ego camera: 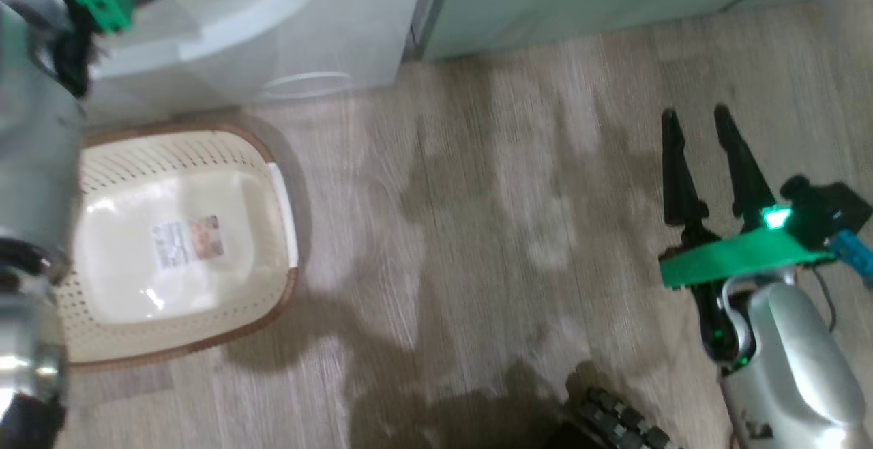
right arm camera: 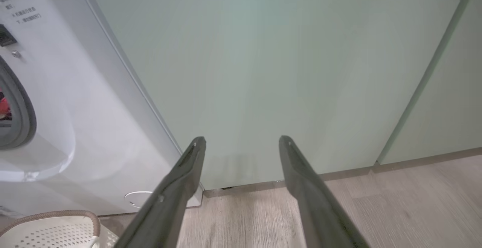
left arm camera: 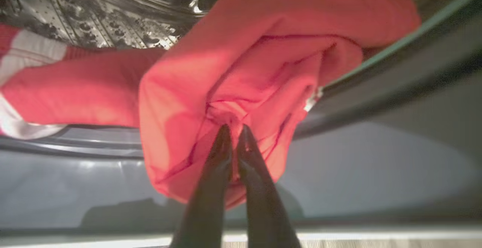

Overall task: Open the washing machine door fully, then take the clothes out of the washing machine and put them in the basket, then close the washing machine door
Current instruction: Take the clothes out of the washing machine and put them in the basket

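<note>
Left gripper (left arm camera: 234, 133), jaws pinched on a red, white-trimmed garment (left arm camera: 241, 71) draped over the washing machine (ego camera: 307, 33) opening. Cream perforated basket (ego camera: 164, 159), brown-rimmed, at 9 o'clock in head view. Right gripper (ego camera: 702, 125) jaws wide.

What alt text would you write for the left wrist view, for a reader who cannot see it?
The left gripper is shut on a fold of red cloth that drapes over the grey rim of the opening of the washing machine. Behind it is the steel drum, with more red and white cloth at the left.
</note>
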`<state>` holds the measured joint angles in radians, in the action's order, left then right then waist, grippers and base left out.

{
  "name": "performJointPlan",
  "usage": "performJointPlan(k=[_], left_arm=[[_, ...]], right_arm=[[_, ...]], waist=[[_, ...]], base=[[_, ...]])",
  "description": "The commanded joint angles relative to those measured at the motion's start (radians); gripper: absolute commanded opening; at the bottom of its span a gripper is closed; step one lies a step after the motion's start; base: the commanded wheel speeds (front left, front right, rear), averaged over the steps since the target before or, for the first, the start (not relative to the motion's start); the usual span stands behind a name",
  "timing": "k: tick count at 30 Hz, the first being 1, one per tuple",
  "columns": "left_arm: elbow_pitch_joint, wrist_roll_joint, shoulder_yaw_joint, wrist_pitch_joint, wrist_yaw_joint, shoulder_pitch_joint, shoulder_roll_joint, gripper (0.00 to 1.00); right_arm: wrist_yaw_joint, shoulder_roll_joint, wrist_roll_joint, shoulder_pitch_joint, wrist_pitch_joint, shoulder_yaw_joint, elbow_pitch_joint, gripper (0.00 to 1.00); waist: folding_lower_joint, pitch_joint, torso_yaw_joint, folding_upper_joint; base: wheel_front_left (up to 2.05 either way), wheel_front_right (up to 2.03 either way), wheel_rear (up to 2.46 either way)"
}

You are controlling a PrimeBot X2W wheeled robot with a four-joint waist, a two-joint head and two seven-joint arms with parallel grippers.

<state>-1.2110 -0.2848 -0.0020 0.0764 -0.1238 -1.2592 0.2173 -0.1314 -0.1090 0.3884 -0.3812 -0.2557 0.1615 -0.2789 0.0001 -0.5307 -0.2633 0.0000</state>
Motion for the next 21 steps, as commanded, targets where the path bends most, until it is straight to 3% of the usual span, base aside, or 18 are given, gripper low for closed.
performJointPlan(k=[1, 9, 21], left_arm=[[0.026, -0.006, -0.005, -0.029, -0.003, 0.023, 0.022, 0.0], [0.038, -0.028, -0.078, -0.146, -0.006, 0.222, -0.062, 0.0], [0.1, -0.111, -0.224, -0.183, -0.007, 0.545, -0.12, 0.0]], right_arm=[[0.001, -0.019, -0.001, 0.044, -0.006, 0.012, 0.017, 1.0], [0.001, -0.04, 0.005, 0.121, -0.006, 0.015, -0.007, 1.0], [0.001, -0.055, 0.013, 0.209, -0.006, 0.02, -0.028, 1.0]], waist=[[-0.0001, 0.068, 0.031, 0.0], [-0.0001, 0.228, 0.091, 0.0], [-0.0001, 0.38, 0.166, 0.0]], base=[[0.0, 0.0, 0.0], [0.0, 0.0, 0.0], [0.0, 0.0, 0.0]])
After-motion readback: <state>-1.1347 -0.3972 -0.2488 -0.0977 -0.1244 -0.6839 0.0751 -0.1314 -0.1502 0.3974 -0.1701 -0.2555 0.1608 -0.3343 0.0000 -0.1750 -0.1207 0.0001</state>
